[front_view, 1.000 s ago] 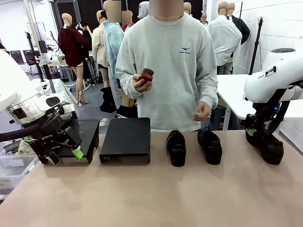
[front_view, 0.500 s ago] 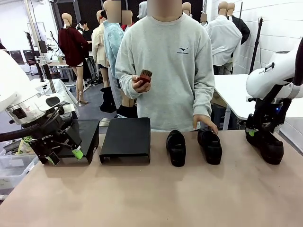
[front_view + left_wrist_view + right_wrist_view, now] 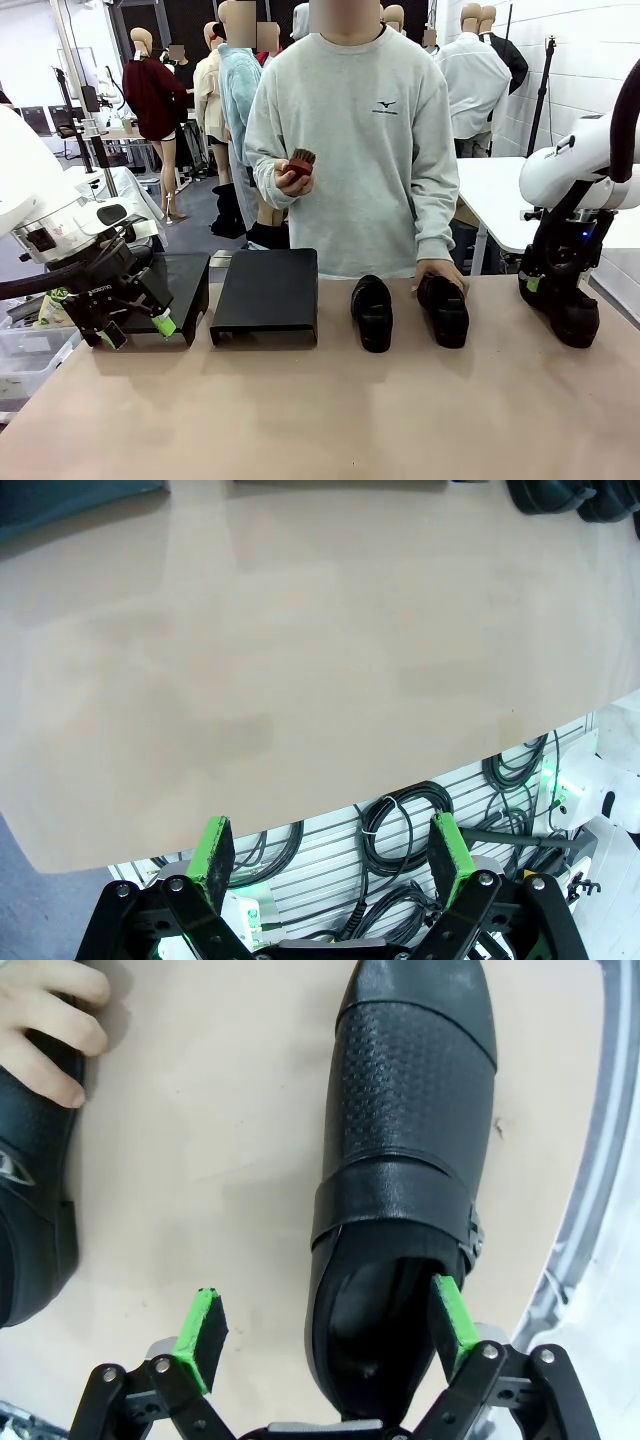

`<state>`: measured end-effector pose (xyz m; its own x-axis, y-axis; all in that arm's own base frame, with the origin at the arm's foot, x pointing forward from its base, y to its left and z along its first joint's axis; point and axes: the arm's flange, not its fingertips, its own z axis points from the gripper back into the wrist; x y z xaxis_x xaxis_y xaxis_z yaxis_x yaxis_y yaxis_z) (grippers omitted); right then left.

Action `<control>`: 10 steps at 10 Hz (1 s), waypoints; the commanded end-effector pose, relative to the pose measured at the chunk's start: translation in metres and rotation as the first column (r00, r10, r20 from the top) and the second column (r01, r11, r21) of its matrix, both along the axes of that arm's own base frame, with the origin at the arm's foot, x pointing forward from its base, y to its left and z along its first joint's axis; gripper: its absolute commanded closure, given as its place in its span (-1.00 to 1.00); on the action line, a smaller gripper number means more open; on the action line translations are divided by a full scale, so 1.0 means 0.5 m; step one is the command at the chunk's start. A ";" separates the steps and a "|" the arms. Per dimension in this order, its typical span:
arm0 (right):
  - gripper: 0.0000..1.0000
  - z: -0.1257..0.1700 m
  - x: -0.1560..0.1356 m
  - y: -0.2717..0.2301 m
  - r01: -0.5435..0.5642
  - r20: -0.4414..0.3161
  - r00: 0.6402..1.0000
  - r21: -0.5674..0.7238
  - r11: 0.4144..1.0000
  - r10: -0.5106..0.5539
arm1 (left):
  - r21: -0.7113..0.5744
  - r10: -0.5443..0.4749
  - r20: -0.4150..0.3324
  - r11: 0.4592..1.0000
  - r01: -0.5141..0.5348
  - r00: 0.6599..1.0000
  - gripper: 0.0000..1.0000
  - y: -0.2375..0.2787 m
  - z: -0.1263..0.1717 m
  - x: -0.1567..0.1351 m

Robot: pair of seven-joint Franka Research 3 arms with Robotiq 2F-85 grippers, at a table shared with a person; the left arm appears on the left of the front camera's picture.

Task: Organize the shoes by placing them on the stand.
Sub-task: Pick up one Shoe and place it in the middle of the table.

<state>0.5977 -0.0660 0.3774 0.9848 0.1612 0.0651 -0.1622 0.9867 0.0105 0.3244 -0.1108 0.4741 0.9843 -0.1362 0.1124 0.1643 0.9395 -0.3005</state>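
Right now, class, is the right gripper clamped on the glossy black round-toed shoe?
No, the right gripper stands open astride the shoe, one green pad clear of it.

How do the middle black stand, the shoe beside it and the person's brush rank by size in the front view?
Black stand, largest.
Shoe, next.
Brush, smallest, though it is held farther from the camera.

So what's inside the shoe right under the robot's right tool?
Only dark lining shows in the opening of the shoe, below the open right tool. The toe end inside is covered by the shoe's own top, so it can't be seen.
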 end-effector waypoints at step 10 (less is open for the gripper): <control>-1.00 0.004 0.000 0.051 0.058 -0.063 0.996 0.033 0.998 -0.056 | 0.002 0.004 0.000 1.000 -0.004 1.000 -1.00 0.001 0.001 0.000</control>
